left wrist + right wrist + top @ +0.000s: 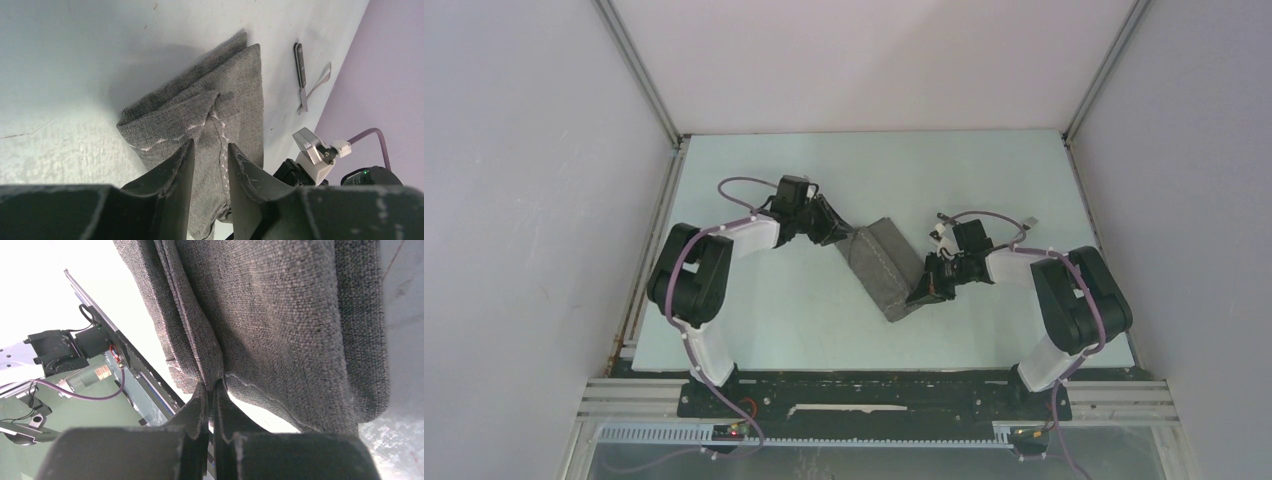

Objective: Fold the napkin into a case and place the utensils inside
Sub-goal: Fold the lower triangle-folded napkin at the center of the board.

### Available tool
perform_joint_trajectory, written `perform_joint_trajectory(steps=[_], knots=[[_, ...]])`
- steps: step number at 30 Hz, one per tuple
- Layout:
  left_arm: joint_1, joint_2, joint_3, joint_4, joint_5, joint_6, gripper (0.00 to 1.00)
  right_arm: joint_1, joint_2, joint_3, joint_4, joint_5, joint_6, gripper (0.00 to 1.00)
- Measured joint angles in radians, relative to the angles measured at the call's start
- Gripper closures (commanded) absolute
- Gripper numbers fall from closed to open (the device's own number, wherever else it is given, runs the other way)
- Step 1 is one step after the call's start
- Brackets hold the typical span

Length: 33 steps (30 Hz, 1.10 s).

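The grey napkin (pixel 882 264) lies folded into a narrow diagonal strip in the middle of the table. My left gripper (pixel 838 233) is at its far-left end. In the left wrist view its jaws (pixel 210 145) are nearly shut with folded cloth (pixel 220 95) and a pale hem line between them. My right gripper (pixel 922 291) is at the strip's near-right end. In the right wrist view it (pixel 212 385) is shut on a pinched fold of the napkin (pixel 280 315). The dark-handled knife (pixel 300 65) and the silvery fork (pixel 320 80) lie apart from the cloth, near the right wall.
White and purple enclosure walls stand round the pale table (pixel 754 320). A small silvery piece (pixel 1030 221) lies behind the right arm. The metal frame rail (pixel 874 395) runs along the near edge. The right arm's camera mount (pixel 315 147) shows close beside the cloth.
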Motion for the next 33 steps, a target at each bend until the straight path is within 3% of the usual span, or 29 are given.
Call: perform_joint_trajectory(steps=[4, 6, 17, 24, 33], knots=[[-0.008, 0.053, 0.011, 0.023, 0.026, -0.014, 0.53, -0.001, 0.01, 0.0, -0.002, 0.011, 0.0, 1.0], [-0.013, 0.068, 0.014, 0.048, 0.045, -0.021, 0.52, -0.003, 0.012, 0.0, -0.002, 0.015, 0.001, 1.0], [-0.04, 0.075, 0.014, 0.137, 0.078, -0.034, 0.53, -0.009, 0.017, 0.0, -0.006, 0.021, 0.005, 1.0], [-0.043, 0.108, 0.043, 0.183, 0.105, -0.055, 0.64, -0.014, 0.02, 0.0, -0.006, 0.017, 0.005, 1.0], [-0.048, 0.132, 0.047, 0.2, 0.103, -0.068, 0.62, -0.001, 0.031, 0.0, 0.006, -0.007, 0.005, 1.0]])
